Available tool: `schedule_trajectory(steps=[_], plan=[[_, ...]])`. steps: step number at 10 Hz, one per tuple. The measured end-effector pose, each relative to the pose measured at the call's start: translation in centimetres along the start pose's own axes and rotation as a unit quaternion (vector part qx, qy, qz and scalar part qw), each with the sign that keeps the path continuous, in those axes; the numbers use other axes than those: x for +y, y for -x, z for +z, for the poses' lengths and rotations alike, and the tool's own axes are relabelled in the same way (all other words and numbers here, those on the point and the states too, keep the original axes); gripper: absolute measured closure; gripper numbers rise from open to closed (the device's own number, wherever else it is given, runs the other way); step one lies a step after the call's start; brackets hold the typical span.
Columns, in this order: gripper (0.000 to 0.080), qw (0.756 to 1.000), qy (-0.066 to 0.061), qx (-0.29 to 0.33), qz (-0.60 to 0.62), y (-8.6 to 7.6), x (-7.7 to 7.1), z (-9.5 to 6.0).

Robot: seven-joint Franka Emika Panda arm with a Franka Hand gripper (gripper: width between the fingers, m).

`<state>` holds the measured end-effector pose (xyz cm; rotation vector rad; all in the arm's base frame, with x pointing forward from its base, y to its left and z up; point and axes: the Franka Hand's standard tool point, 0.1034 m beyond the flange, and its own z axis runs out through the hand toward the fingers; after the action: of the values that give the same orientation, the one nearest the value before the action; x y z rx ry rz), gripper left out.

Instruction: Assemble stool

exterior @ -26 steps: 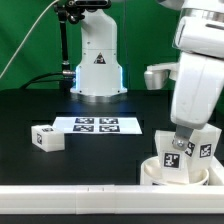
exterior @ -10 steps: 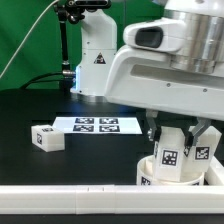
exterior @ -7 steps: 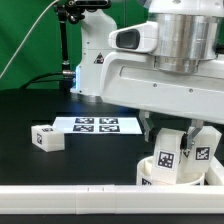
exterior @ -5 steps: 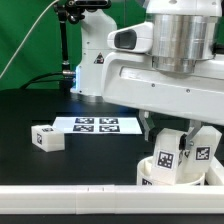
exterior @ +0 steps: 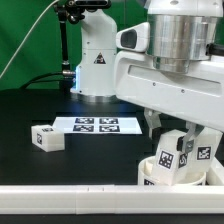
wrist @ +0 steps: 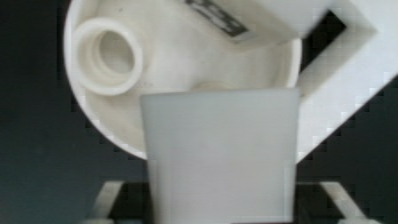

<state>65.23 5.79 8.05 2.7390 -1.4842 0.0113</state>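
Observation:
The white round seat lies at the front of the table, on the exterior view's right. Upright legs with square tags rise from it under my arm. My gripper reaches down onto them from above. In the wrist view one plain white leg fills the space between my fingers, and my gripper is shut on it. Behind it is the seat with an empty round socket and another tagged leg. A loose leg lies on the table at the exterior view's left.
The marker board lies flat mid-table, behind the loose leg. The arm's white base stands at the back. A long white bar runs along the front edge, just in front of the seat.
My wrist has turned over the seat while staying in place. The arm's body swung toward the exterior view's left, and the tagged leg under it has turned a long way. The grip has not changed.

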Motion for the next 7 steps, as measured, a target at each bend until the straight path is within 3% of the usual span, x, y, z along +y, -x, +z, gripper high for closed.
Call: schedule_trajectory(steps=[1, 4, 7], plan=[[0.0461, 1.0, -0.001, 0.0, 0.032, -0.03, 0.01, 0.01], [0.0461, 0.979, -0.032, -0.009, 0.203, -0.18, 0.09, 0.1], [0.0461, 0.936, -0.065, -0.022, 0.346, 0.26, 0.1, 0.09]])
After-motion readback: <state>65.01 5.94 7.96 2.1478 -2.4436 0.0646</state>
